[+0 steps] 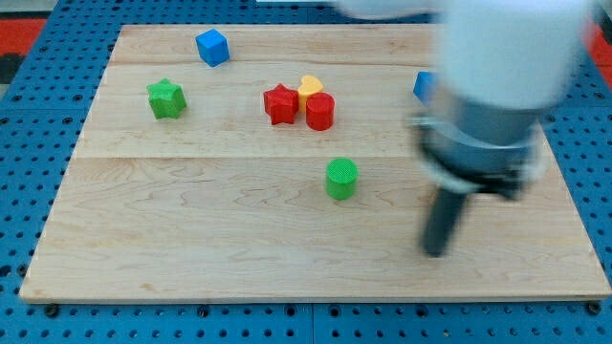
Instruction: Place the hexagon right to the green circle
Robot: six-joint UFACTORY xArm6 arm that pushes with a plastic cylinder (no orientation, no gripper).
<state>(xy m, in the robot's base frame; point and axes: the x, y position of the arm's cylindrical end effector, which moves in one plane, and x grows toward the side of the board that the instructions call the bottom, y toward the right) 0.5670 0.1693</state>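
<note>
The green circle (341, 179) lies near the middle of the wooden board (191, 248). A round red block (319, 111) sits above it and touches a red star (280, 103) and a yellow block (309, 88) in a tight cluster. My tip (436, 251) is blurred. It stands to the right of the green circle and a little lower, well apart from it and touching no block.
A green star (165, 97) lies at the left and a blue cube (211, 46) at the top left. A blue block (424, 86) at the right is half hidden behind the blurred arm (497, 86). A blue pegboard (29, 143) surrounds the board.
</note>
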